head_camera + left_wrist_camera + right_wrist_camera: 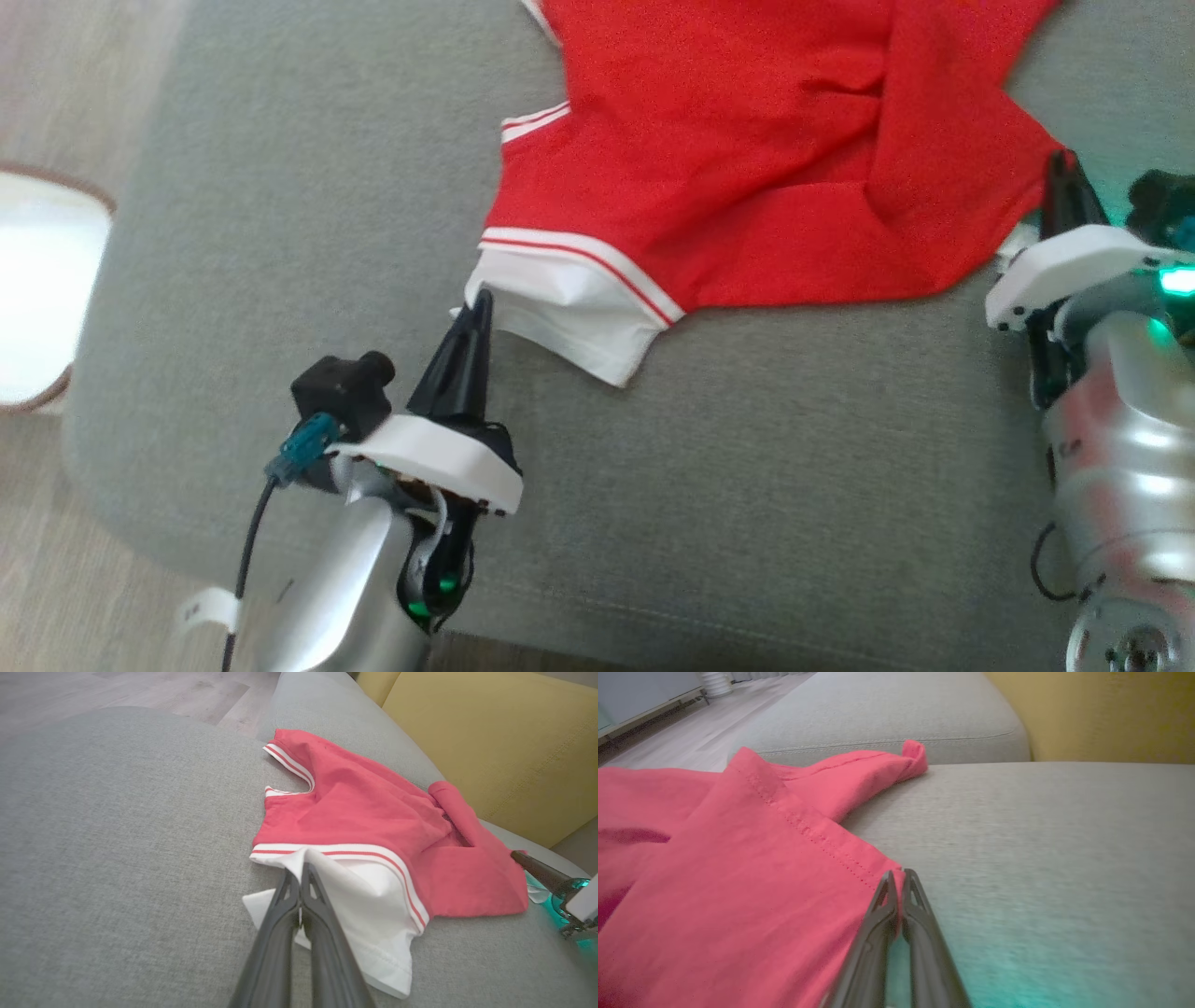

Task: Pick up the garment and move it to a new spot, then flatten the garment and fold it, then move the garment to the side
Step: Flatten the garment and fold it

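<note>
while the red fabric shirt with white striped trim (747, 168) lies rumpled on the grey woven sofa cushion (280, 233), back from its near edge, left gripper (481, 303) is pressed together pinching the white sleeve; right gripper (1060, 166) is clamped on the red hem corner.

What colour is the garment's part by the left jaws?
That panel is white, edged with a red stripe; clearest in the left wrist view.

Left fingers (462, 359) pinched shut, right fingers (1062, 196) pinched shut, both arms stretched forward
</note>
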Controlling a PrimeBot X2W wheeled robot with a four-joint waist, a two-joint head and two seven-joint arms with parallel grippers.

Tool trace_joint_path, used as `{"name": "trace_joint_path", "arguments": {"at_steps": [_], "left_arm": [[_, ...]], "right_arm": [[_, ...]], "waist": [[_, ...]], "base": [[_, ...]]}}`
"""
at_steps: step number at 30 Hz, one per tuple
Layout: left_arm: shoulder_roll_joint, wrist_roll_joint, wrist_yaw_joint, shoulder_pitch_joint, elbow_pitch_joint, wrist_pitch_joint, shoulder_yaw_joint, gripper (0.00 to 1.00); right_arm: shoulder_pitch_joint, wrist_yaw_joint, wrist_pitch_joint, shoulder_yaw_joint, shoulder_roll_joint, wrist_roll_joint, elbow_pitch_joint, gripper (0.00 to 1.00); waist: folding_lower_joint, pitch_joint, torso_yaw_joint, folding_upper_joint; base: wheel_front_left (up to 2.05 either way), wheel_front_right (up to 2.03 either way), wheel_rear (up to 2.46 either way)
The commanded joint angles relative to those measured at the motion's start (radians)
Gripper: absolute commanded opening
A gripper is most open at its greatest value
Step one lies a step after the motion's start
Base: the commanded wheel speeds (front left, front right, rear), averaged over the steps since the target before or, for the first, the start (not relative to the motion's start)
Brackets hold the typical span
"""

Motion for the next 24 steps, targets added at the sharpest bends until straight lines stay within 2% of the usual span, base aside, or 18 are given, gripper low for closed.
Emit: {"name": "trace_joint_path", "arguments": {"at_steps": [1, 11, 17, 21, 22, 23, 24], "left_arm": [[0.01, 0.013, 0.006, -0.016, -0.016, -0.005, 0.048, 0.0], [0.01, 0.056, 0.039, 0.037, 0.039, -0.005, 0.152, 0.0], [0.01, 0.076, 0.052, 0.071, 0.058, -0.005, 0.184, 0.0], [0.01, 0.099, 0.069, 0.111, 0.071, -0.005, 0.203, 0.0], [0.01, 0.103, 0.07, 0.122, 0.079, -0.005, 0.203, 0.0], [0.01, 0.103, 0.073, 0.131, 0.085, -0.005, 0.205, 0.0], [0.01, 0.107, 0.077, 0.138, 0.091, -0.005, 0.207, 0.0]], "right_arm": [[0.023, 0.007, -0.012, 0.008, 0.011, 0.005, -0.041, 0.0], [0.258, 0.007, -0.013, -0.009, 0.049, 0.123, -0.256, 0.0], [0.347, 0.007, -0.013, 0.033, 0.056, 0.185, -0.305, 0.0], [0.401, 0.007, -0.013, 0.108, 0.057, 0.264, -0.318, 0.01], [0.415, 0.007, -0.013, 0.128, 0.057, 0.275, -0.323, 0.37], [0.427, 0.007, -0.013, 0.144, 0.057, 0.283, -0.334, 0.93], [0.437, 0.007, -0.013, 0.159, 0.057, 0.283, -0.348, 1.0]], "waist": [[-0.0001, -0.028, -0.04, 0.0], [-0.0001, -0.123, -0.185, 0.0], [-0.0001, -0.166, -0.217, 0.0], [-0.0001, -0.207, -0.225, 0.0], [-0.0001, -0.217, -0.226, 0.0], [-0.0001, -0.225, -0.227, 0.0], [-0.0001, -0.233, -0.228, 0.0]], "base": [[0.0, 0.0, 0.0], [0.0, 0.0, 0.0], [0.0, 0.0, 0.0], [0.0, 0.0, 0.0], [0.0, 0.0, 0.0], [0.0, 0.0, 0.0], [0.0, 0.0, 0.0]]}}
